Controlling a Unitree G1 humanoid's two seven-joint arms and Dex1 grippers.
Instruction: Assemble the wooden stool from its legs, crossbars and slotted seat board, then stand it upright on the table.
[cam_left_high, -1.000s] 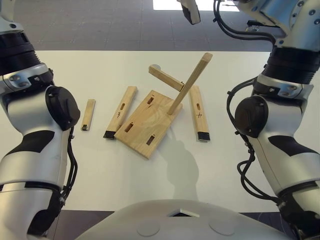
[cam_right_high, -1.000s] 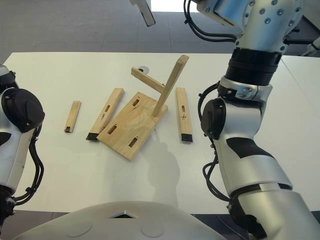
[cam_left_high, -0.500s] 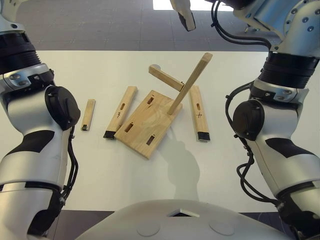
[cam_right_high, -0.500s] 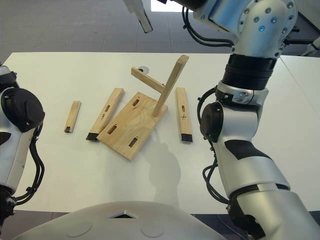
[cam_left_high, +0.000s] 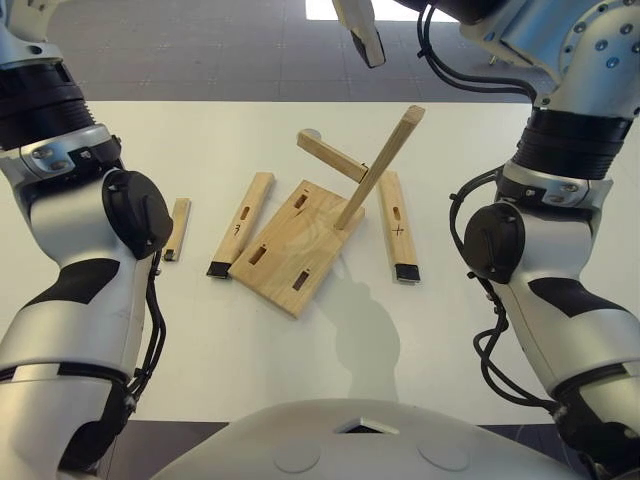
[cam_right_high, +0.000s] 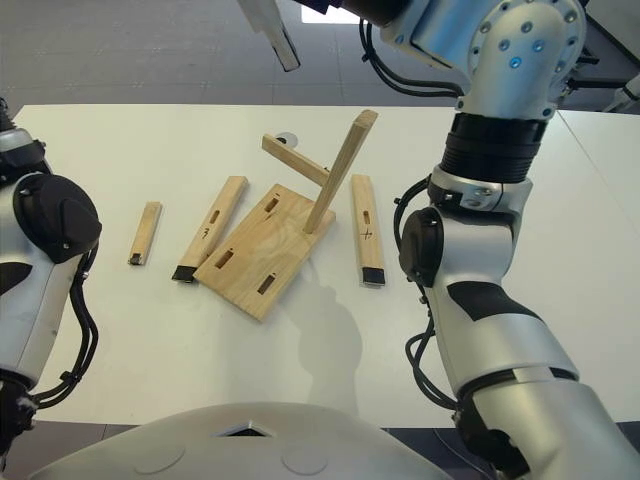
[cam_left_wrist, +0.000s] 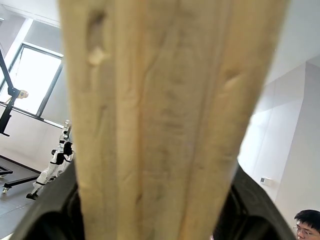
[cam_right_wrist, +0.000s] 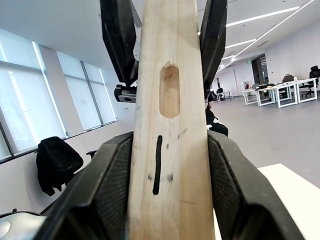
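The slotted seat board (cam_left_high: 295, 245) lies flat mid-table. One leg (cam_left_high: 380, 165) stands tilted in its far slot, with a crossbar (cam_left_high: 330, 155) joined to it. Two more legs lie flat, one (cam_left_high: 242, 222) left of the board and one (cam_left_high: 397, 225) right of it. A short crossbar (cam_left_high: 177, 228) lies farther left. My right gripper (cam_right_wrist: 167, 30) is raised high beyond the table's far edge and is shut on a slotted leg (cam_right_wrist: 170, 130); that leg's end (cam_left_high: 360, 30) shows above the board. My left gripper (cam_left_wrist: 150, 200) is raised too, with a wooden piece (cam_left_wrist: 160, 100) rising out of it.
The white table (cam_left_high: 250, 340) has open room in front of the board and to both sides. Both of my arms stand tall at the table's left and right edges.
The end of the leg held by my right gripper has drifted left above the far table edge. The parts on the table have not moved.
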